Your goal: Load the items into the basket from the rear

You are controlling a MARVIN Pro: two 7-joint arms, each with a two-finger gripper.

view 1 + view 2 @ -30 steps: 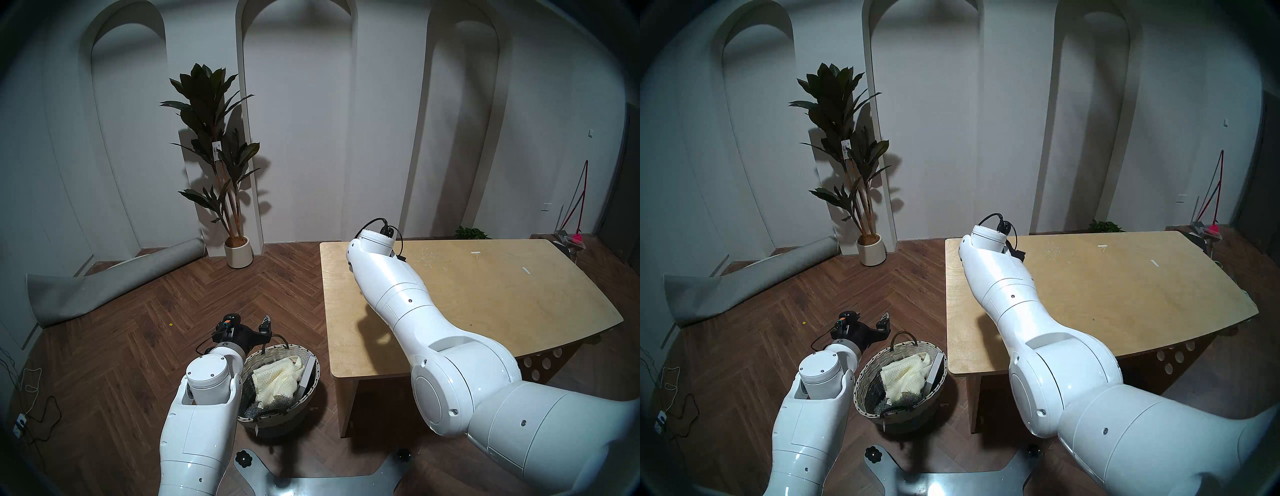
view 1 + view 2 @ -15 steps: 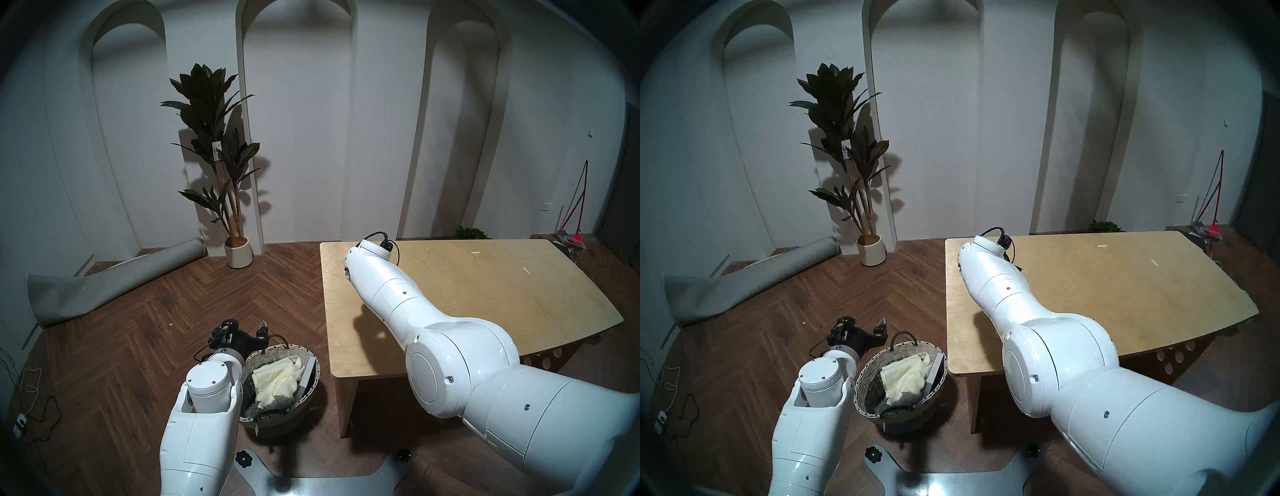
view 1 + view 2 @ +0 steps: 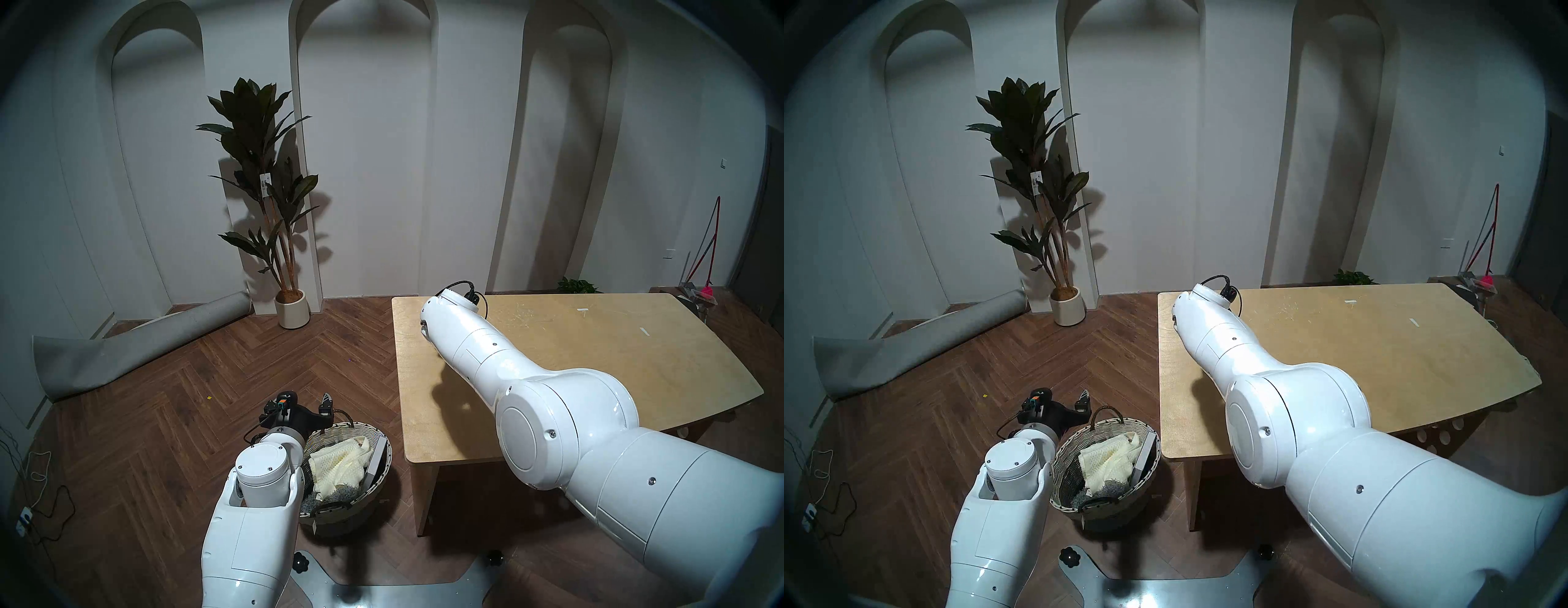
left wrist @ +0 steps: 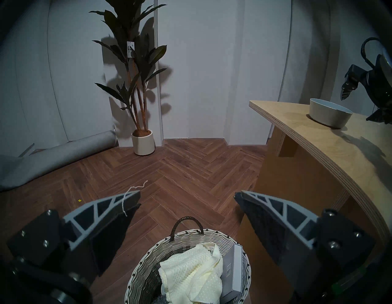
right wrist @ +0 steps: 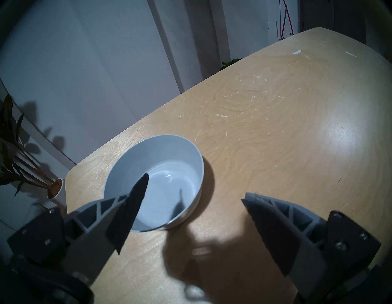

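While the right end effector (image 5: 195, 191) hung wide and empty over the bowl (image 5: 157, 182) on the bench (image 5: 275, 131), the left end effector (image 4: 186, 197) stood wide above the basket (image 4: 188, 235).

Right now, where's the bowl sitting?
The bowl stands on the wooden table near its corner on the plant side, seen in both wrist views; the open right gripper hangs just above it.

Room dim, bluish cast. Light seems to come from above and behind the robot: the plant (image 3: 263, 178) throws hard shadows on the wall. Glare patch on the table (image 5: 339, 135). Fisheye bending with dark vignette in all views. Near gripper parts soft, slightly blurred.
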